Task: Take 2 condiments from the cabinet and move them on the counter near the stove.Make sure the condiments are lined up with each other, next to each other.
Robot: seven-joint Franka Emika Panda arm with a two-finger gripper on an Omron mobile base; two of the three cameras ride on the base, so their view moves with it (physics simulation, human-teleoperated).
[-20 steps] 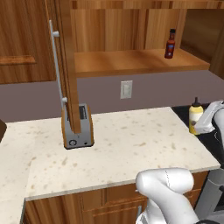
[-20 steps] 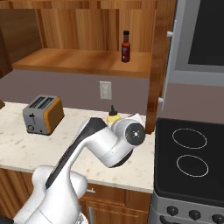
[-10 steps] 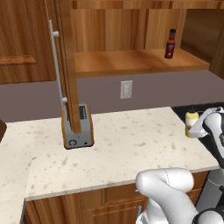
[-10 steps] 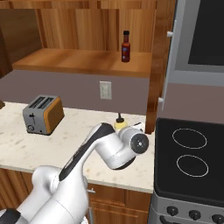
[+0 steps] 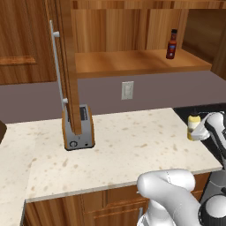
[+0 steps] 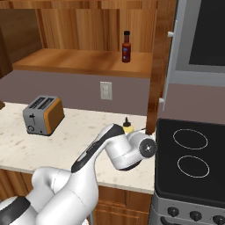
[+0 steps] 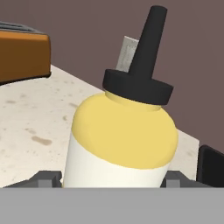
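The counter (image 5: pixel 119 150) spreads wide and bare to the gripper's left as far as the toaster (image 5: pixel 78 131), while the stove (image 6: pixel 193 154) lies just to its right, past the counter's edge. The gripper (image 7: pixel 114 181) clasps the yellow bottle (image 7: pixel 122 140) between its fingers (image 7: pixel 47 178), the bottle nearly upright over the counter's stove end, tip up. The red bottle (image 6: pixel 126 47) stands upright on the cabinet (image 6: pixel 83 61) shelf, above and behind.

Wide bare stretch of surface (image 5: pixel 132 150) runs between the toaster (image 5: pixel 78 128) and the yellow bottle (image 5: pixel 193 127). The open cabinet door (image 5: pixel 68 66) hangs right over the toaster, blocking that side. The shelf (image 6: pixel 83 61) lies open left of the red bottle (image 6: pixel 127 46).
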